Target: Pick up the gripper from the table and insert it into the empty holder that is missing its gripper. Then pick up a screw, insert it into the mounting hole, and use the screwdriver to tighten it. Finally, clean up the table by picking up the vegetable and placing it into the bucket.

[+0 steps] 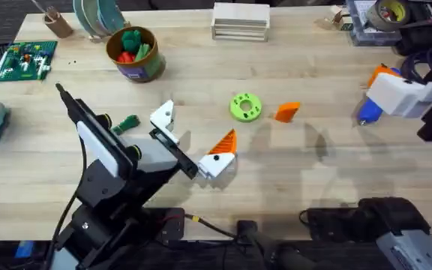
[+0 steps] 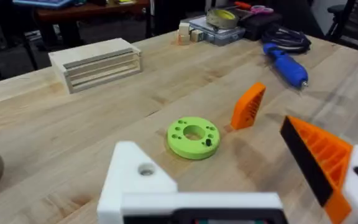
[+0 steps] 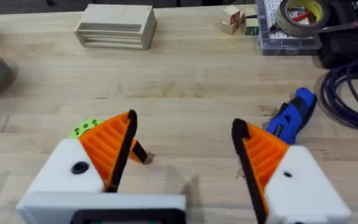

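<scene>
Both pairs of jaws stand apart and hold nothing: the left gripper (image 1: pixel 193 142), low over the middle of the counter (image 1: pixel 313 180), carries one orange pad on one white mount while its other holder (image 2: pixel 143 176) is bare, and the right gripper (image 3: pixel 185 155) hovers toward the right edge beside the blue screwdriver (image 3: pixel 293 114). Loose on the counter near the middle, the orange gripper (image 1: pixel 287 112) lies just beside a green holed disc (image 1: pixel 245 106). Farther left rests the small dark green vegetable (image 1: pixel 129 122), and the bucket (image 1: pixel 134 54), with toys inside, stands toward the far left corner.
</scene>
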You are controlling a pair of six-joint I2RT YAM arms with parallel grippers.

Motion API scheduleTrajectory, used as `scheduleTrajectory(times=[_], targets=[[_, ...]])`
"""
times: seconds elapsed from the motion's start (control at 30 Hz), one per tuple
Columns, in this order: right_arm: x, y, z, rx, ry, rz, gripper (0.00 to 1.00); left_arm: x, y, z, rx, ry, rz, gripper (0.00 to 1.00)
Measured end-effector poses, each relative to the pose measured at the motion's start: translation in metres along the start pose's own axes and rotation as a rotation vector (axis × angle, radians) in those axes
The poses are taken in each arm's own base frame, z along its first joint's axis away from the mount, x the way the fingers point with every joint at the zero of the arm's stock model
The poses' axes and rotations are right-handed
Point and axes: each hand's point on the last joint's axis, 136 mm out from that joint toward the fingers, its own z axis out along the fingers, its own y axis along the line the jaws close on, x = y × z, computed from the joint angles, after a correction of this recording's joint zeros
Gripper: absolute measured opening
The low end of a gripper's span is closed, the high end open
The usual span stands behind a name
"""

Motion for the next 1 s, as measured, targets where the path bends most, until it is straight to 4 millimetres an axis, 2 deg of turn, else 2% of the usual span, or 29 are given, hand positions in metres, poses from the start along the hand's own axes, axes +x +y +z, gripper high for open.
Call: scheduleTrajectory(times=[0.2, 0.4, 0.83, 1.0], targets=[[0.000, 0.000, 0.000, 0.000, 0.001, 0.000, 0.991, 0.000, -0.001, 0.000, 0.007, 0.000, 0.000, 0.993], [0.000, 0.000, 0.000, 0.000, 0.001, 0.000, 0.992, -0.001, -0.014, -0.001, 0.084, -0.003, 0.002, 0.993], [0.000, 0.000, 0.000, 0.000, 0.000, 0.000, 0.991, 0.001, -0.076, -0.018, 0.459, 0.009, 0.005, 0.992], [0.000, 0.000, 0.000, 0.000, 0.001, 0.000, 0.991, 0.002, -0.089, -0.025, 0.547, 0.017, 0.004, 0.992]])
